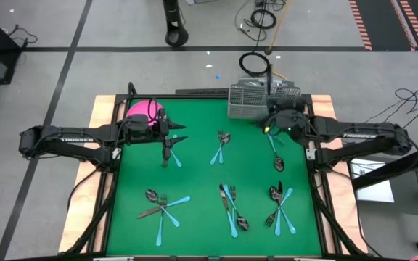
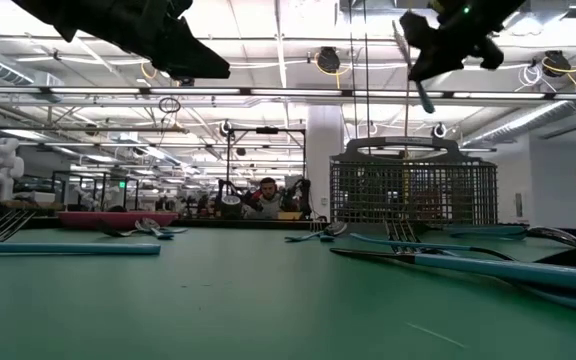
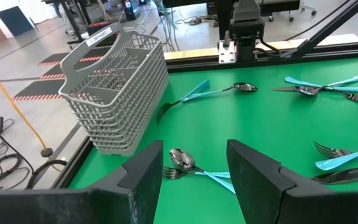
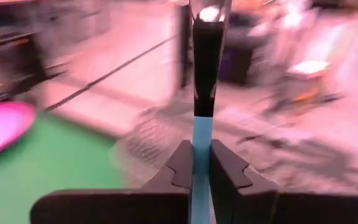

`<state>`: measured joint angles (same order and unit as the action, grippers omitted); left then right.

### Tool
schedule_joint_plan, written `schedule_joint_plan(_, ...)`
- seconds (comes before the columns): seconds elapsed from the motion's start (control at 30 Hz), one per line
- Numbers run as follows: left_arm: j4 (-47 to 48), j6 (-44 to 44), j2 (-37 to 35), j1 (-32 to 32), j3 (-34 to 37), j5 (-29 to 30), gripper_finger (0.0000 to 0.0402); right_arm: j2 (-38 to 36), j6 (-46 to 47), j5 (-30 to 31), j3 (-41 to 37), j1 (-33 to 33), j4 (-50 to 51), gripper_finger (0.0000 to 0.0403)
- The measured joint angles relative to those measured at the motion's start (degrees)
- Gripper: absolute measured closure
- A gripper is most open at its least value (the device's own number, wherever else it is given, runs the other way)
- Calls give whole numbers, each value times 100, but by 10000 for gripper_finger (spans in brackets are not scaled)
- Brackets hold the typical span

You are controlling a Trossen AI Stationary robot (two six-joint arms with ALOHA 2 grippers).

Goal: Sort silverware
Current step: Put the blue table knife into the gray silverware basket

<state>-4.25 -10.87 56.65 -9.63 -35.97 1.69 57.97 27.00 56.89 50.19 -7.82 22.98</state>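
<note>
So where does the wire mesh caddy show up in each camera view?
High view: wire mesh caddy at the table's far edge, right of centre, beside the right gripper.
Low view: right of centre, below that gripper.
Left wrist view: upper left.
Right wrist view: near the centre, blurred.
Shared landmark: pink plate.

Blue-handled and grey silverware [image 1: 227,203] lies in crossed clusters near the mesh caddy [image 1: 256,101]; one blue-handled piece [image 4: 202,124] is raised above it.
</note>
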Motion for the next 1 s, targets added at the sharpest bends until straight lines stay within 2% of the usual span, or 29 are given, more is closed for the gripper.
schedule_joint_plan(0.1, 8, 4, 0, 0, 0, 0, 221, 101, -46, 396, -2, -403, -301, 394)
schedule_joint_plan(0.23, 40, 41, 0, 0, 0, 0, 221, 473, -378, 150, -64, -923, -992, 394)
schedule_joint_plan(0.3, 48, 104, 0, 0, 0, -1, 221, 653, -423, 171, -173, -1231, -960, 394)
schedule_joint_plan(0.47, 201, 149, 0, 16, -2, -112, 221, 687, 492, 221, -638, -1917, -954, 394)
schedule_joint_plan(0.7, 601, 189, 0, 78, -2, -158, 221, 614, 116, 654, -1310, -2109, -1850, 394)
schedule_joint_plan(0.9, 763, 305, 0, 175, -2, -158, 221, 612, -438, 1163, -1314, -2174, -1771, 394)
schedule_joint_plan(1.0, 770, 308, 0, 192, -2, -160, 221, 620, -293, 1206, -1314, -2282, -1661, 394)
